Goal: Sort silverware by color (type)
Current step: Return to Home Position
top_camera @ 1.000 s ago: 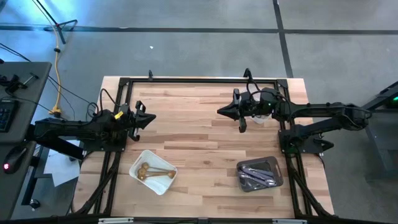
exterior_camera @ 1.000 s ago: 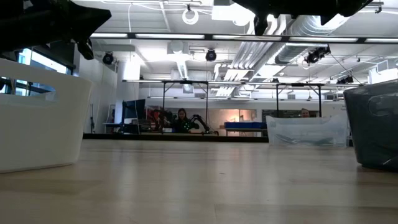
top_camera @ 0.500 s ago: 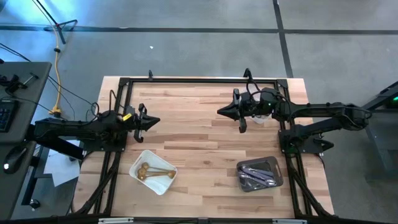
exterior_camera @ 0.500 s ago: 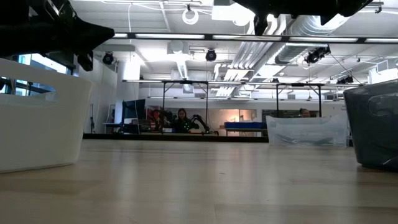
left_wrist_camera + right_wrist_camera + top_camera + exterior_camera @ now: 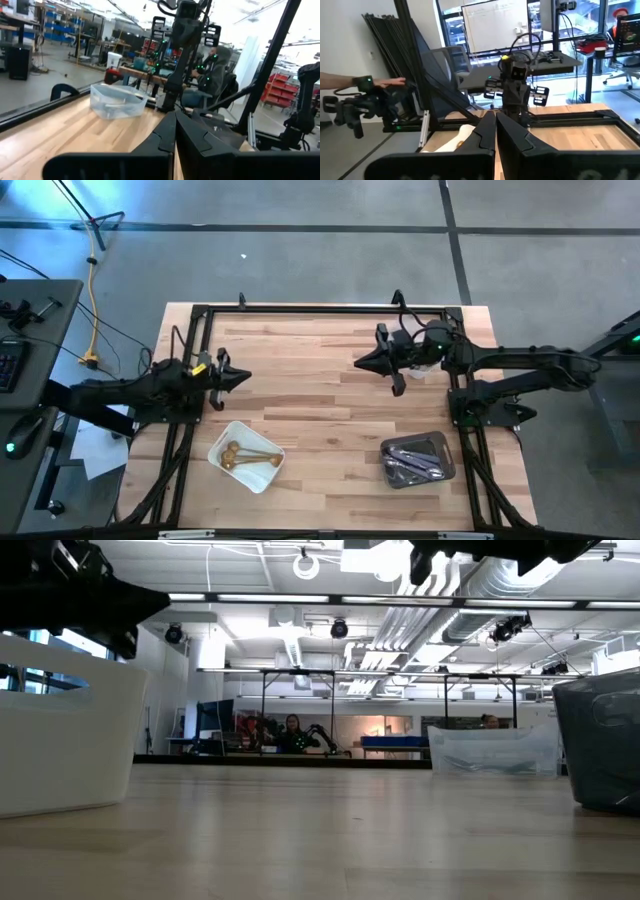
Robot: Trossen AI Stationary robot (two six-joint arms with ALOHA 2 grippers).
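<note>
Silverware (image 5: 243, 453) lies binned near the edge; left tool (image 5: 244, 378), right tool (image 5: 359, 362) closed, empty.

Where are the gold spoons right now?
In the high view, the gold spoons lie inside the white bin on the left of the table, near the left gripper.

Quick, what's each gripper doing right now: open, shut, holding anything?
The left gripper: shut, fingers together, holding nothing.
The right gripper: shut, fingers together, holding nothing.
</note>
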